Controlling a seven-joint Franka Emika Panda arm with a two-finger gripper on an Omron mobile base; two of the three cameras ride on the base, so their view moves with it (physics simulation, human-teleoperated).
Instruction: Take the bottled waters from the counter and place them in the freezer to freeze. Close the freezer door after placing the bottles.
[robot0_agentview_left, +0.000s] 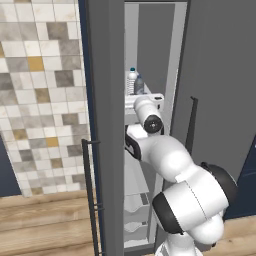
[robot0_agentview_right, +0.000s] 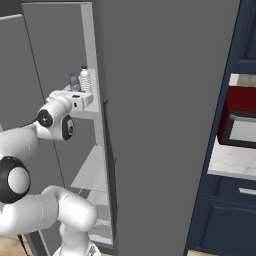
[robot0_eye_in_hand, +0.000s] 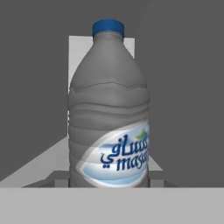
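Note:
In the hand view a ribbed bottled water (robot0_eye_in_hand: 109, 113) with a blue cap and a blue-and-white label stands upright and very close, and my gripper (robot0_eye_in_hand: 109, 179) is not holding it. The arm reaches into the freezer (robot0_agentview_left: 150, 60), whose interior is pale. Two bottled waters stand side by side just beyond the hand at an upper shelf. One is clear-white (robot0_agentview_left: 132, 80) (robot0_agentview_right: 85, 78), the other darker (robot0_agentview_left: 139, 85) (robot0_agentview_right: 74, 82). The freezer door (robot0_agentview_left: 105, 150) stands open on the left, its dark bar handle (robot0_agentview_left: 89, 195) facing outward.
A closed grey door (robot0_agentview_left: 220, 75) with a dark handle (robot0_agentview_left: 191, 125) flanks the freezer on the right. White shelves and drawers (robot0_agentview_left: 136, 205) fill the space below the hand. A dark red microwave (robot0_agentview_right: 242, 117) sits on the marble counter (robot0_agentview_right: 230, 160) over navy cabinets.

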